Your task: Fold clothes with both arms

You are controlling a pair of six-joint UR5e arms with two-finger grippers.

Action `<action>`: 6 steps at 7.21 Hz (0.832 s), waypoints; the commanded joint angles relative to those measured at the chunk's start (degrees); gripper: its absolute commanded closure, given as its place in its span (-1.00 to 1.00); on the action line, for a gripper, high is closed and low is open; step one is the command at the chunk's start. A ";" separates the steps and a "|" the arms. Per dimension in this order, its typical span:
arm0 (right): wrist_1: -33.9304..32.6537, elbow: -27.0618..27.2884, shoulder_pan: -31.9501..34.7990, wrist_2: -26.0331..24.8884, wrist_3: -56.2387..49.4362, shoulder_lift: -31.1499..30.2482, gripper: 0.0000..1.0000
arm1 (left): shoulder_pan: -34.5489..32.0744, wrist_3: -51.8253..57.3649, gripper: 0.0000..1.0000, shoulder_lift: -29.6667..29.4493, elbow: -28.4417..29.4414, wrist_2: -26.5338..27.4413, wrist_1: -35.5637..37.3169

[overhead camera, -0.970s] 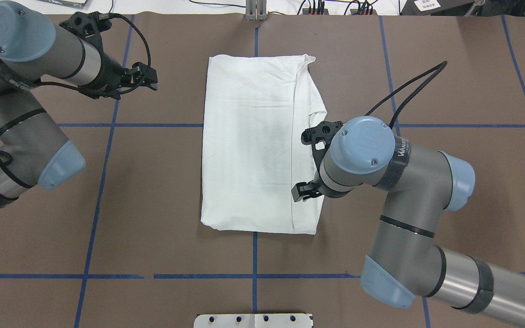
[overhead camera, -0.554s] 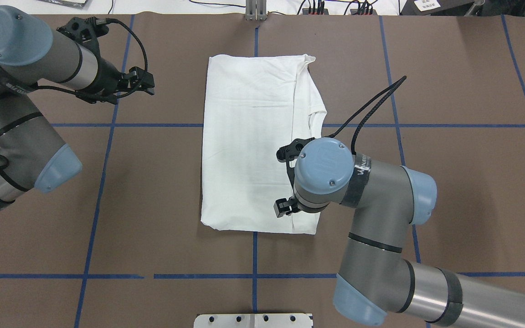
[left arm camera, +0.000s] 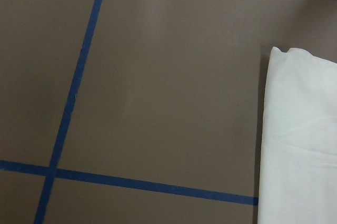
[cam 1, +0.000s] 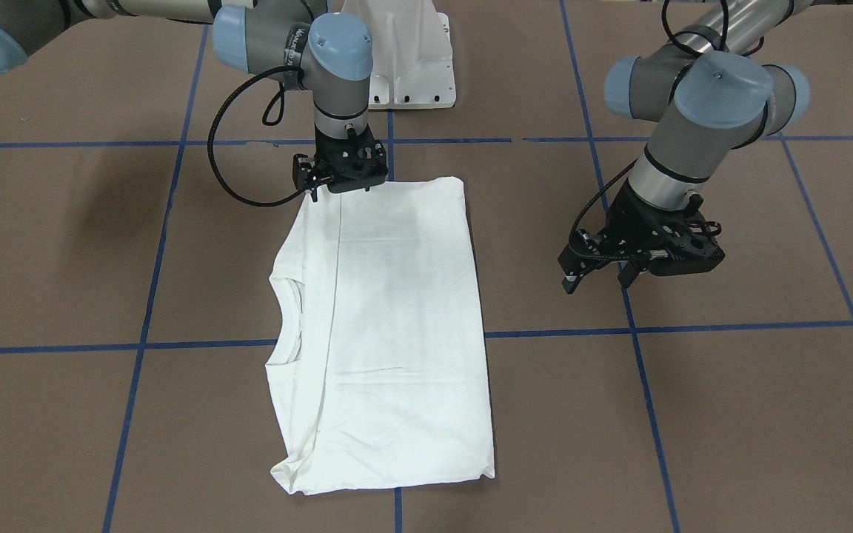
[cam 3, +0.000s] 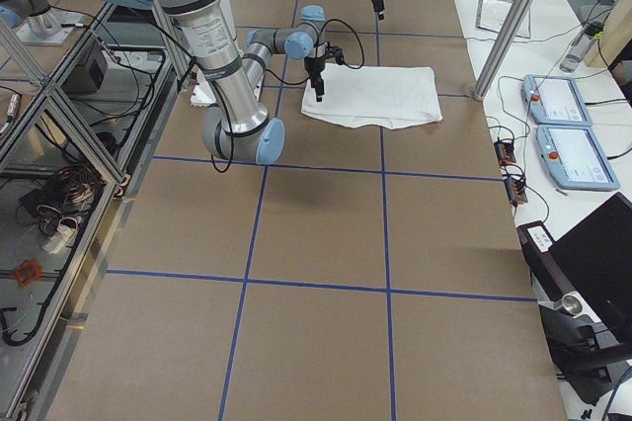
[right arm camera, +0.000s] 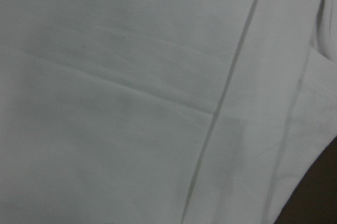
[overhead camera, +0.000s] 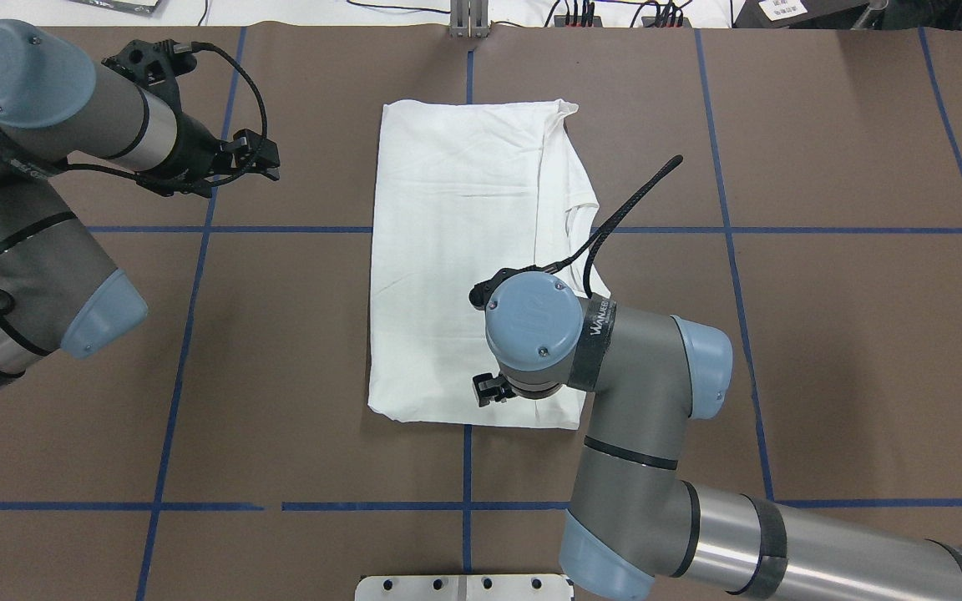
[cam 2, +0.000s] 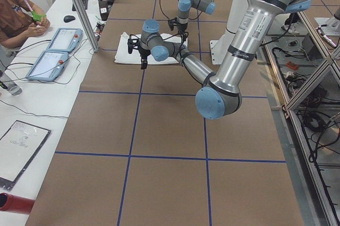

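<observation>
The white T-shirt [cam 1: 397, 318] lay flat on the table [cam 1: 693, 414] directly in front of the pedestal base [cam 1: 404, 66]. It was already folded into a long rectangle, and its length ran away from the base. The collar [cam 1: 286, 326] showed at the long edge on the base's right-arm side, where a layer had been turned over the body. This suggests the lengthwise folds were done and a crosswise fold remained.

The right gripper [cam 1: 341, 181] pointed down, low over the short edge of the shirt nearest the base, toward the collar side. Judged from that placing, it was positioned to take that edge for the next fold. Its wrist hid the jaws from overhead and its own camera showed only cloth, but its jaws were open and had hold of no fabric.

The left gripper [cam 1: 597, 281] hung clear of the cloth on the base's left-arm side, out beside the shirt's other long edge. Its jaws stood apart and held nothing. It appeared to be waiting its turn.
</observation>
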 commanded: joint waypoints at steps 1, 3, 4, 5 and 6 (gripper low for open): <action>-0.17 -0.55 -0.02 0.00 -0.43 -0.54 -1.00 | 0.46 -0.17 -1.00 -0.37 0.40 0.04 -0.26; -0.18 -1.60 -0.02 0.00 -0.52 -0.71 -1.00 | 0.55 -0.52 -1.00 -0.46 0.40 0.04 -0.26; -0.18 -1.61 -0.02 0.00 -0.52 -1.15 -1.00 | 0.81 -0.95 -1.00 -0.46 0.40 0.04 -0.26; -0.18 -1.61 -0.02 0.09 -0.52 -1.76 -1.00 | 0.81 -0.96 -1.00 -0.55 0.40 0.04 -0.26; -0.26 -1.61 0.07 0.26 -0.60 -1.86 -1.00 | 0.81 -1.05 -1.00 -0.55 0.40 0.04 -0.26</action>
